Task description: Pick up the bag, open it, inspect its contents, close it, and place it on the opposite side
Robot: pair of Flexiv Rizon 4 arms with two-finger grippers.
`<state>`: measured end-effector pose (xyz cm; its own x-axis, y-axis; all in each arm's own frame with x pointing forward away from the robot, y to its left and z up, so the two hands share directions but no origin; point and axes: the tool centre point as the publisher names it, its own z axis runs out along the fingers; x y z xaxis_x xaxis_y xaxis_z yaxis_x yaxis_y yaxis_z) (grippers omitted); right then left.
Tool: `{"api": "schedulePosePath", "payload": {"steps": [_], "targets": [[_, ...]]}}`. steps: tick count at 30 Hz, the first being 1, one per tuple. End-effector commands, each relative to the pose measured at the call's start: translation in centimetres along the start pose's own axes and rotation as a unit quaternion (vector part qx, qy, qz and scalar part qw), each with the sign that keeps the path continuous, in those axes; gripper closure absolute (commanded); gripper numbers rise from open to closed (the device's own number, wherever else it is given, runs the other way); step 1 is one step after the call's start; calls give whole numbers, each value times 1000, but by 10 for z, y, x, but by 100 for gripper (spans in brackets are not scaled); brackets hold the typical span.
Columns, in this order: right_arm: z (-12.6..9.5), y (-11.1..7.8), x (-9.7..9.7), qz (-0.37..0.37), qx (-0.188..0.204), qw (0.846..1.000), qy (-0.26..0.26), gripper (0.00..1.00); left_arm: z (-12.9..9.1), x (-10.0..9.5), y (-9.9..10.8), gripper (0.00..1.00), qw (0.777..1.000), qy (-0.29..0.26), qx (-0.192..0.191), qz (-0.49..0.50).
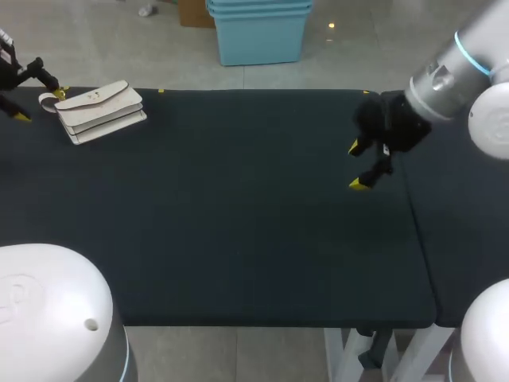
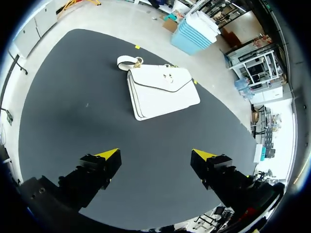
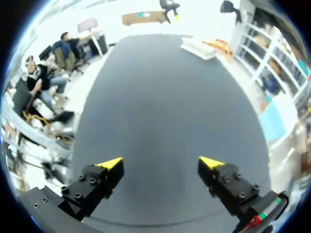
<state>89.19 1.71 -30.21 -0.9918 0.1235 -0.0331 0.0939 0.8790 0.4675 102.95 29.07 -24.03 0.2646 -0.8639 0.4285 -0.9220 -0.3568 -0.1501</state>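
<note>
A white flap handbag (image 1: 103,110) lies flat on the dark table (image 1: 238,239) at its far left, with a strap loop at its left end. My left gripper (image 1: 40,105) stands open just left of the bag, by the strap loop. In the left wrist view the bag (image 2: 163,92) lies ahead of the open left gripper (image 2: 155,154), clear of both fingers. My right gripper (image 1: 356,165) hangs open over the table's right part, far from the bag. Its own view has the right gripper (image 3: 160,162) open over bare cloth, the bag (image 3: 199,47) small at the far end.
A seam (image 1: 417,223) divides the main table from a second dark section (image 1: 465,215) on the right. My arms' white bases (image 1: 48,318) fill the near corners. The table's front edge (image 1: 278,325) runs between them.
</note>
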Motion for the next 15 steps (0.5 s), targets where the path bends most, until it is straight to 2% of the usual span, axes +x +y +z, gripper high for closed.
{"api": "schedulePosePath", "payload": {"steps": [1, 15], "targets": [[15, 5, -7, -3, -2, 1000, 14, 0, 5, -15, -12, 0, 1000, 22, -14, -17], [37, 8, -12, 2, -1, 1000, -4, 0, 15, -33, -22, 0, 998, 36, -15, -56]]}}
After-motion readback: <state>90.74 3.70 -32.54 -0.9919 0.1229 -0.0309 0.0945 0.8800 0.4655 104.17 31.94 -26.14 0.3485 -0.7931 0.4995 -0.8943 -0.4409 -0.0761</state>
